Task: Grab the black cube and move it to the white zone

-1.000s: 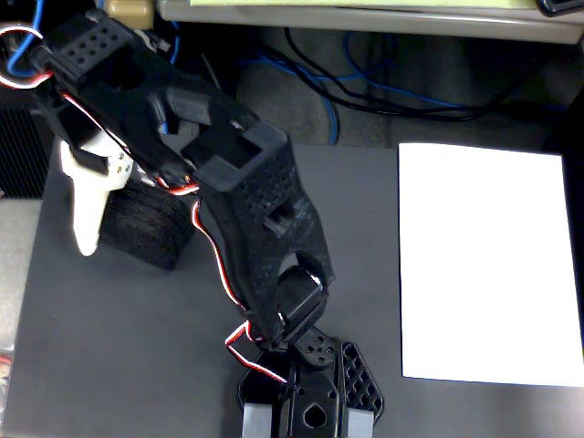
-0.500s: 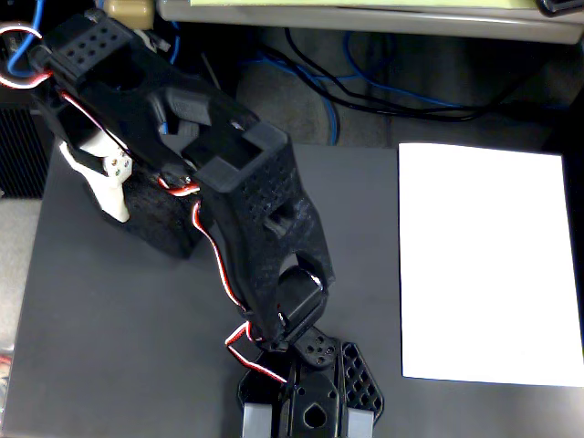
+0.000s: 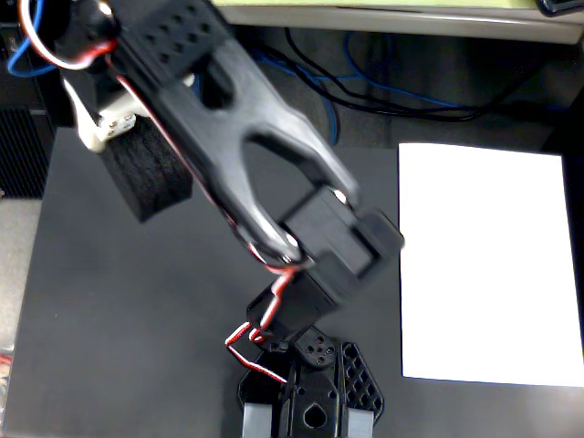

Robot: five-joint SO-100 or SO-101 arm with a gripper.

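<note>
The black cube (image 3: 146, 178), a rough black foam block, sits at the upper left of the fixed view, over the dark grey mat (image 3: 109, 319). My gripper (image 3: 123, 137) is right on top of it. Its white finger (image 3: 96, 128) presses against the block's upper left side, and the other finger is hidden under the arm. The gripper looks shut on the block, which is tilted and seems raised off the mat. The white zone (image 3: 488, 260), a plain white sheet, lies flat at the right, well apart from the block. The blurred arm (image 3: 246, 155) runs diagonally between them.
The arm's base (image 3: 310, 392) stands at the bottom centre of the mat. Blue and black cables (image 3: 365, 82) lie beyond the mat's far edge. A dark box (image 3: 18, 151) stands off the mat's left side.
</note>
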